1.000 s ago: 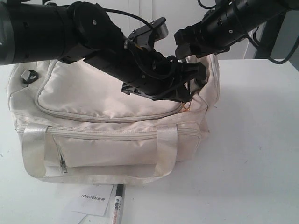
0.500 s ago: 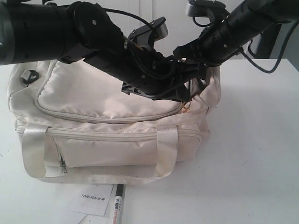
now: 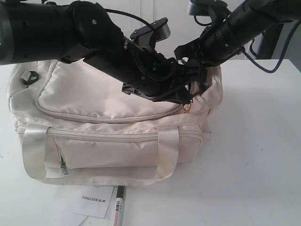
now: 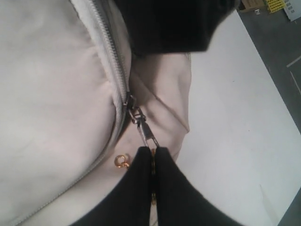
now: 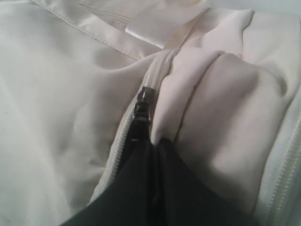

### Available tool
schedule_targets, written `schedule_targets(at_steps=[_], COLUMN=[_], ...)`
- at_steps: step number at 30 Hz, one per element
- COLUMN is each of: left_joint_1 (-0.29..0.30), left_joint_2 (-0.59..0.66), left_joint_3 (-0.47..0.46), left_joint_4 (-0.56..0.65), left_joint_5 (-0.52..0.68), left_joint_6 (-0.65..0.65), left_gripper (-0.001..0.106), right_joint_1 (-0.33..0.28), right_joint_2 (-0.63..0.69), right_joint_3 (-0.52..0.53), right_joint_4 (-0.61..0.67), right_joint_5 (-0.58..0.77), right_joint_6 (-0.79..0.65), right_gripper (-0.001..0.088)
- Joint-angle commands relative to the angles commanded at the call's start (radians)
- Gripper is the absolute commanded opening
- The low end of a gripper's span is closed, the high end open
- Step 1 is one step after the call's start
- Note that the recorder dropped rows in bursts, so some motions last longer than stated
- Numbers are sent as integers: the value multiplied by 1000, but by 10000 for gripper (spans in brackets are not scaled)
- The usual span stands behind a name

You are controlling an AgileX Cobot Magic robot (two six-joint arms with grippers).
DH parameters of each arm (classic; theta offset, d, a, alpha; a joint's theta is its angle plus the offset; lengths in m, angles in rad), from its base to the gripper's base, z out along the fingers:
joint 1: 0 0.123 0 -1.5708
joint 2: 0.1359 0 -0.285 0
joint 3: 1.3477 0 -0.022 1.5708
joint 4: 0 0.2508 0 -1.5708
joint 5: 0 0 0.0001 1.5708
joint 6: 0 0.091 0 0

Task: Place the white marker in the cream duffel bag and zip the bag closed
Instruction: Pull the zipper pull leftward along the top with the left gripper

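At the counter's point(image 3: 254, 155) near edge, the white marker point(image 3: 117, 207) lies beside the paper card point(image 3: 94, 200), outside the cream duffel bag point(image 3: 103, 99). At the bag's right end, our left jaws are clamped on the zip pull point(image 4: 146, 134). Our right jaws are pressed together at the zip seam. We judge opening, loading and zipping all remain.
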Motion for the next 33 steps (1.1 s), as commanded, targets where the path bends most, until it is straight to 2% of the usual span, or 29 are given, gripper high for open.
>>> schedule_targets(at_steps=[9, 33], left_joint_1=[0, 0], left_joint_2=[-42, -102], left_joint_3=[0, 0], left_joint_4=[35, 138], left_joint_5=[-4, 107], left_joint_6=[26, 26], left_gripper=[0, 0], right_joint_1=[0, -10], right_joint_2=[-2, -2], right_joint_3=[-19, -19], right_joint_4=[0, -10], right_joint_5=[-2, -6], right_joint_6=[8, 51], right_gripper=[0, 0])
